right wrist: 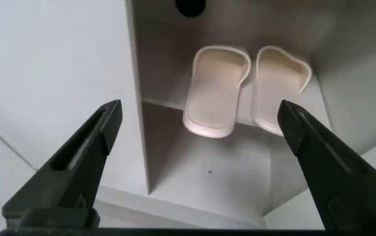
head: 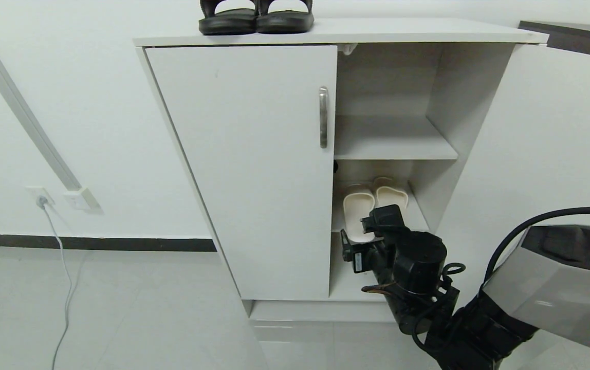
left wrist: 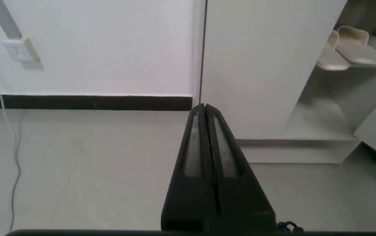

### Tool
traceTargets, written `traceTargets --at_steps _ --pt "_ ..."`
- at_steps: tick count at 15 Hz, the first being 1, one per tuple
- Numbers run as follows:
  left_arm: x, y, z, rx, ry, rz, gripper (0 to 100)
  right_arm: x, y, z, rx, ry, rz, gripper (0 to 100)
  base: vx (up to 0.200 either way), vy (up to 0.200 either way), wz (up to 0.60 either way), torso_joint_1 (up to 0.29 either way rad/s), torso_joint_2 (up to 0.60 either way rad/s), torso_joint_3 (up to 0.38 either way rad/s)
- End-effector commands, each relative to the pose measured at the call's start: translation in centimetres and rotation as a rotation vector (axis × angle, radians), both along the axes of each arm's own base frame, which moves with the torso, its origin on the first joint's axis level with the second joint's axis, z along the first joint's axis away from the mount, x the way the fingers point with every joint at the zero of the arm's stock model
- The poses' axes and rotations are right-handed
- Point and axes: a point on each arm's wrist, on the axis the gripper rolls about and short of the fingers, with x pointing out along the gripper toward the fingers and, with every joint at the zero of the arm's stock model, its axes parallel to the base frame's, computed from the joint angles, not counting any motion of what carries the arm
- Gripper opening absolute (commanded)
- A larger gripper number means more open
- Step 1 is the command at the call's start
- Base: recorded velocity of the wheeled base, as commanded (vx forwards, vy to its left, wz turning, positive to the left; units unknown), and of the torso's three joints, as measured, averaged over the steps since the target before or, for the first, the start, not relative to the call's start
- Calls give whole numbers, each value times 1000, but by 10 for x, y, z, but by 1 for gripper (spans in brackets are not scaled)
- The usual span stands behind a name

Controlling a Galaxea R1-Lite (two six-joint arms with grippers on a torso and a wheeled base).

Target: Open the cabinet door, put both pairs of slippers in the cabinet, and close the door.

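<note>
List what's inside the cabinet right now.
One cream pair of slippers on the middle shelf of the open right side; the shelf above is bare. The closed left door hides whatever is behind it.

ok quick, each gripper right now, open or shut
Left gripper: shut, holding nothing.
Right gripper: open, empty, facing the cream slippers.

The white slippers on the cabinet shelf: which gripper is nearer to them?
Right. The right gripper hangs open just before the white slippers; the left gripper is shut, far off over the floor by the closed door.
</note>
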Motion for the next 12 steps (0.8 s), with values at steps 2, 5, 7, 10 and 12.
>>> traceTargets --at_steps 2,5,7,10,12 --pt "0 0 0 0 0 1 0 -1 1 -1 -2 1 3 100 0 200 0 2 0 2" --pt "0 0 0 0 0 1 0 -1 1 -2 -2 1 3 100 0 200 0 2 2 4" --pt "0 0 0 0 0 1 0 -1 1 -2 -2 1 3 100 0 200 0 2 2 0" --pt "0 0 0 -2 0 1 0 -1 1 -2 -2 1 6 100 0 200 0 4 2 1" --pt "0 0 0 -2 0 1 0 -1 1 0 1 -2 5 100 0 0 0 0 0 0"
